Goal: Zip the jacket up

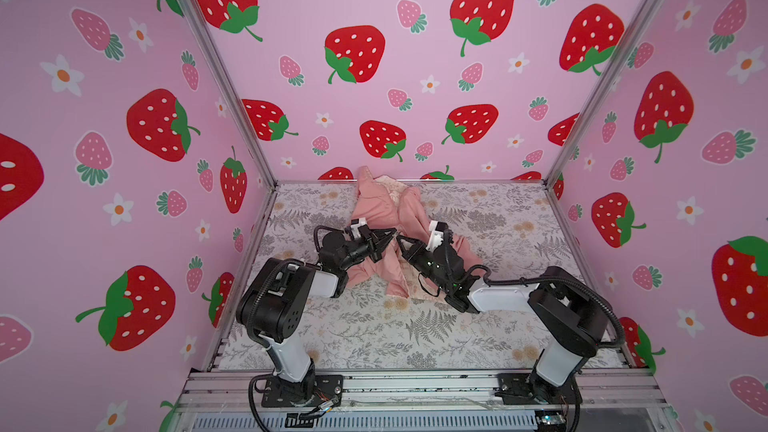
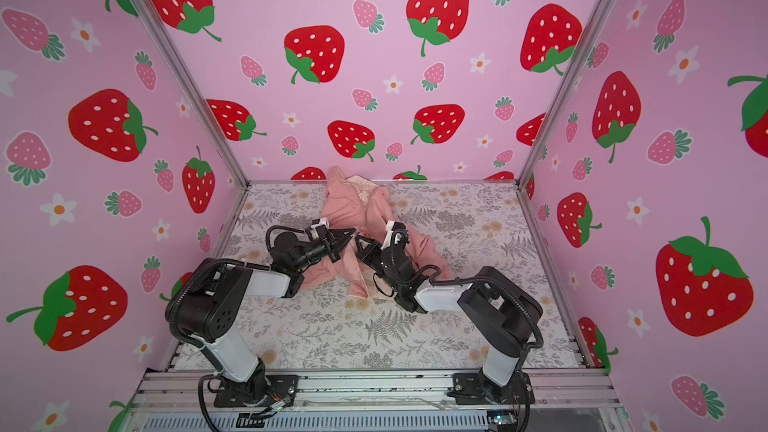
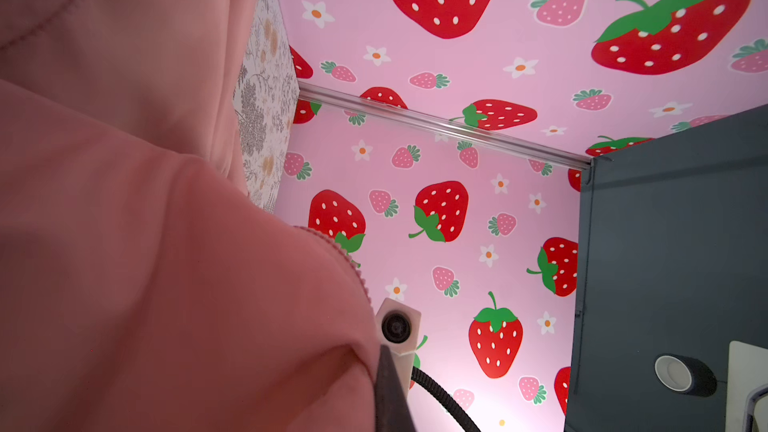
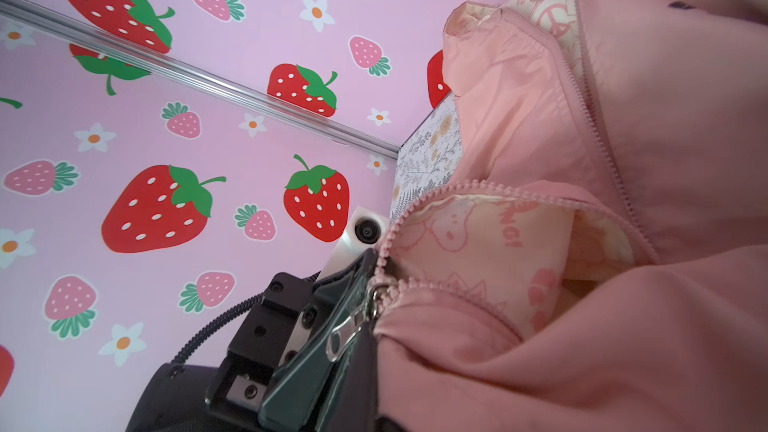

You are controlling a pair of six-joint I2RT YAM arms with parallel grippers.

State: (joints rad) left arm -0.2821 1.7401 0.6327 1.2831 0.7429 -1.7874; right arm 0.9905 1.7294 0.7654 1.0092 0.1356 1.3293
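Inspection of the cell, from the open side.

**Location of item.** One jacket (image 1: 376, 209) lies on the floral-covered counter (image 1: 498, 222). It sits at mid-width towards the rear, and its top end touches the back wall. Both top views show it crumpled, not spread flat.

**Condition of item.** The shell is salmon pink. The cream patterned lining (image 4: 478, 243) is exposed where the front gapes. A faint cartoon dog outline (image 4: 451, 230) and reversed lettering show on that lining. Two rows of pink zipper teeth (image 4: 598, 139) part from a single metal slider (image 4: 374, 297), with lining showing between them. The front is not closed along the stretch in view.

**Claws.**
- The left claw (image 1: 390, 235) reaches in from the left. It is pinched tight on the pink fabric of the jacket.
- The right claw (image 1: 400, 238) reaches in from the right. It is closed narrow, and pink fabric is gathered at its tip in the right wrist view. It appears to be gripping the jacket just beside the slider.
- The two tips sit almost touching over the middle of the garment.

**Count.**
- One jacket
- One slider
- One pull
- Two arms
- Two claws
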